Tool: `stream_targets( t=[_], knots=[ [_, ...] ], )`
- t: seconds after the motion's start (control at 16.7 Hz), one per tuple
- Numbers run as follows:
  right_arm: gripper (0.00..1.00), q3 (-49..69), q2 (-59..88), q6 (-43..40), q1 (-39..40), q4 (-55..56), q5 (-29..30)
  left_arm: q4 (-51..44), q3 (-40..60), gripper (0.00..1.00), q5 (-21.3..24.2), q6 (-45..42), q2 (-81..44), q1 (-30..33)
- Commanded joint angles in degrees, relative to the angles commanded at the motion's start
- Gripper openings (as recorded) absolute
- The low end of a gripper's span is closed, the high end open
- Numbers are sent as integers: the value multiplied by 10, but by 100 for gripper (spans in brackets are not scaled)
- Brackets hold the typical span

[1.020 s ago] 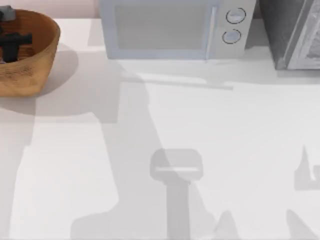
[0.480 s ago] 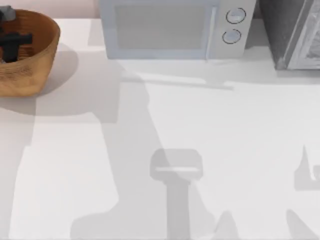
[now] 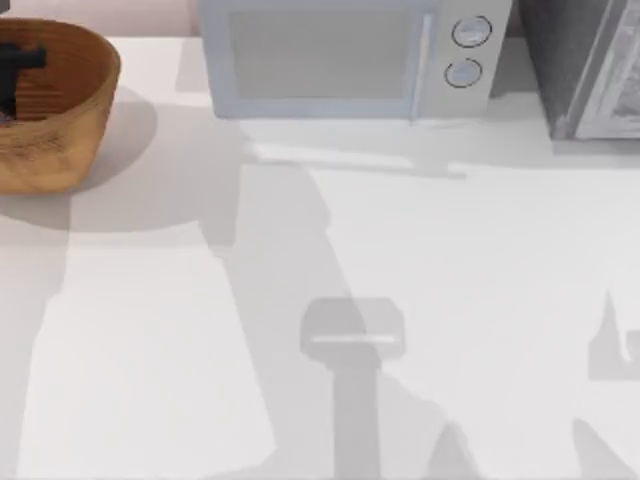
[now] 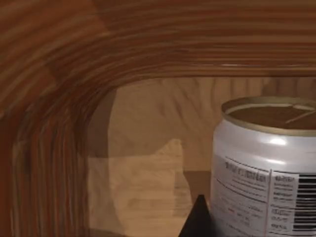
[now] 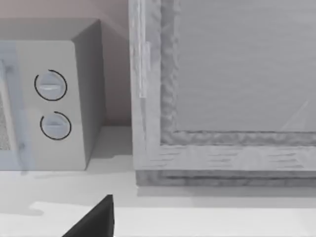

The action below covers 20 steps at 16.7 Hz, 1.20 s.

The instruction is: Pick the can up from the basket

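**Left gripper moved higher in basket**

Shifted since a second ago up and to the left in the large round orange-brown wicker basket [image 3: 70,110]: left gripper [image 3: 14,62]. Just beside it, upright in the basket, the short white, red-marked, gold-topped can [image 4: 266,168]. Clenched or released, cannot tell; probably lifting the can. Well apart: white table [image 3: 450,300], pale microwave [image 3: 330,55], grey cabinet [image 3: 590,60], and the parked right gripper [image 5: 94,222] facing them.

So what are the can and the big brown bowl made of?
The can looks like metal: its silvery side is smooth and shiny with a bright glint, its top a duller gold-brown, and printed text and a barcode run down the side. The basket looks like woven wicker: orange-brown, matte, with fine ribbed lines along its walls. Since this is a rendered scene, both are only how they look.
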<state>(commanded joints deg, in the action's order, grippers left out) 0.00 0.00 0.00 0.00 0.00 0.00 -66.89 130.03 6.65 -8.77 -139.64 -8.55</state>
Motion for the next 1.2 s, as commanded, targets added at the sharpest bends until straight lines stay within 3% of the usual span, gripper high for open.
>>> stream_targets(
  t=[0.3,0.9,1.2],
  knots=[
    [100,0,0,0,0,0,0,146,-227,0,-26,-13,233,-15],
    [100,0,0,0,0,0,0,482,-886,0,-65,13,938,10],
    [100,0,0,0,0,0,0,605,-1153,0,-70,51,1228,48]
  ],
)
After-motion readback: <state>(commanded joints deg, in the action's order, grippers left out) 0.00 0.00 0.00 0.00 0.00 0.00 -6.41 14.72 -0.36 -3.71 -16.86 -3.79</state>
